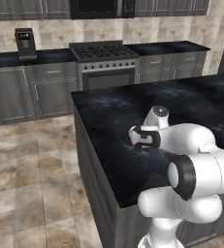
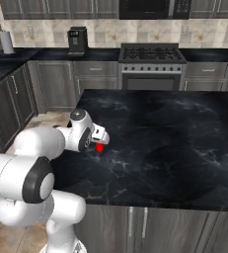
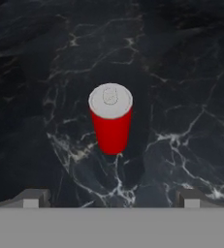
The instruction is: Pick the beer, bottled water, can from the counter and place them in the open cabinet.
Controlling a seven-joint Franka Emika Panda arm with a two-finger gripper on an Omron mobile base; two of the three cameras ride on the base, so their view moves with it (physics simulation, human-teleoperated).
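The can (image 3: 111, 121), short and red with a silvery top, stands upright on the black marble counter (image 3: 181, 72). My gripper (image 3: 111, 201) hovers above it, open, its two fingertips (image 3: 33, 198) wide apart on either side with nothing between them. In the right base view the hand (image 2: 98, 134) points down over the counter (image 2: 174, 148) near its left edge, and a bit of the red can (image 2: 100, 147) peeks out below it. In the left base view my arm covers the can. The beer, the bottled water and the open cabinet are out of view.
A stove (image 1: 104, 53) and a coffee machine (image 2: 77, 39) stand along the back wall counter. A paper towel roll (image 2: 7, 42) is at the far left. The island's left edge (image 1: 79, 126) drops to tiled floor.
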